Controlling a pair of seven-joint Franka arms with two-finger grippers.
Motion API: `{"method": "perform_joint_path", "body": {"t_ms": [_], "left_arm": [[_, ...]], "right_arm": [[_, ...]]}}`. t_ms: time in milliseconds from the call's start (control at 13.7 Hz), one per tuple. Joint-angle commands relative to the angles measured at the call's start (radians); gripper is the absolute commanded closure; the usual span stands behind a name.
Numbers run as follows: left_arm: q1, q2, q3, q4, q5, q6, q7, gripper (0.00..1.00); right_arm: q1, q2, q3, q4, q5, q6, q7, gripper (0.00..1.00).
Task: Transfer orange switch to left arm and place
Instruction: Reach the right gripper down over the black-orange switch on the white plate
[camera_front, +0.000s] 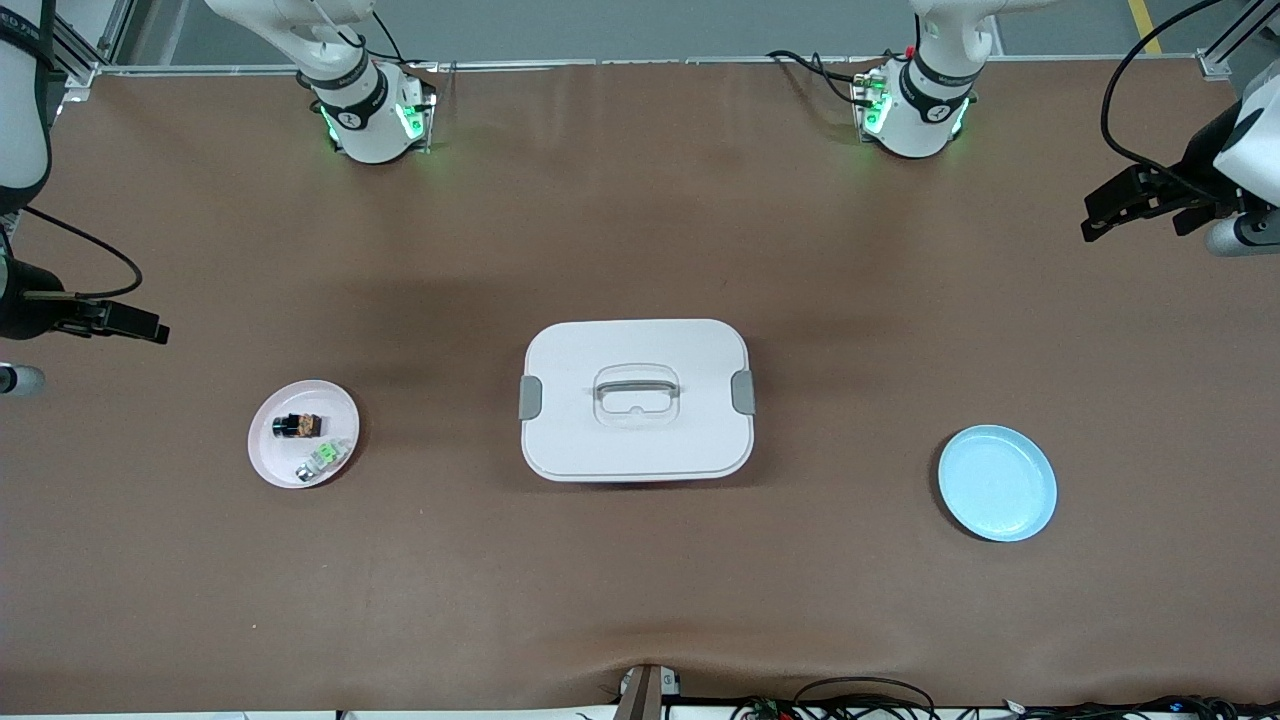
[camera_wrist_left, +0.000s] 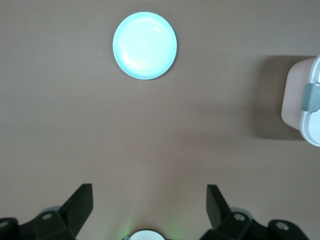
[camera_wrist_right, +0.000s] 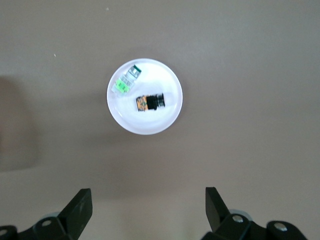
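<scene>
The orange switch (camera_front: 298, 425) lies on a pink plate (camera_front: 270, 445) toward the right arm's end of the table, and shows in the right wrist view (camera_wrist_right: 151, 102) on that plate (camera_wrist_right: 165, 117). My right gripper (camera_front: 140, 325) is open and empty, held high off the table's end, apart from the plate; its own view shows it (camera_wrist_right: 147, 200) with jaws wide. The white box (camera_front: 636, 440) sits in the middle of the table. My left gripper (camera_front: 1100, 212) is open and empty, high over the left arm's end; its own view shows it (camera_wrist_left: 150, 197) the same.
A small green-and-white component (camera_front: 323, 460) lies on the pink plate beside the switch (camera_wrist_right: 125, 82). An empty blue plate (camera_front: 997, 482) sits toward the left arm's end (camera_wrist_left: 145, 45). A corner of the box (camera_wrist_left: 300, 107) shows in the left wrist view.
</scene>
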Motion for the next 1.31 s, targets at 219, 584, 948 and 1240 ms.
{"method": "perform_joint_path", "body": {"t_ms": [219, 584, 948, 1240], "left_arm": [[0.007, -0.01, -0.009, -0.002, 0.019, -0.011, 0.008, 0.0], [0.007, -0.007, -0.009, -0.005, 0.019, -0.01, 0.008, 0.0], [0.005, -0.001, -0.009, -0.012, 0.019, -0.002, 0.008, 0.0], [0.005, -0.005, -0.011, -0.022, 0.019, -0.002, 0.008, 0.0]], "right_arm": [[0.0, 0.007, 0.008, -0.092, 0.008, 0.158, -0.008, 0.0], [-0.003, 0.01, 0.008, -0.235, 0.01, 0.348, -0.007, 0.0], [0.0, 0.036, 0.011, -0.316, 0.011, 0.452, -0.059, 0.0], [0.0, 0.058, 0.011, -0.422, 0.011, 0.601, -0.065, 0.0]]}}
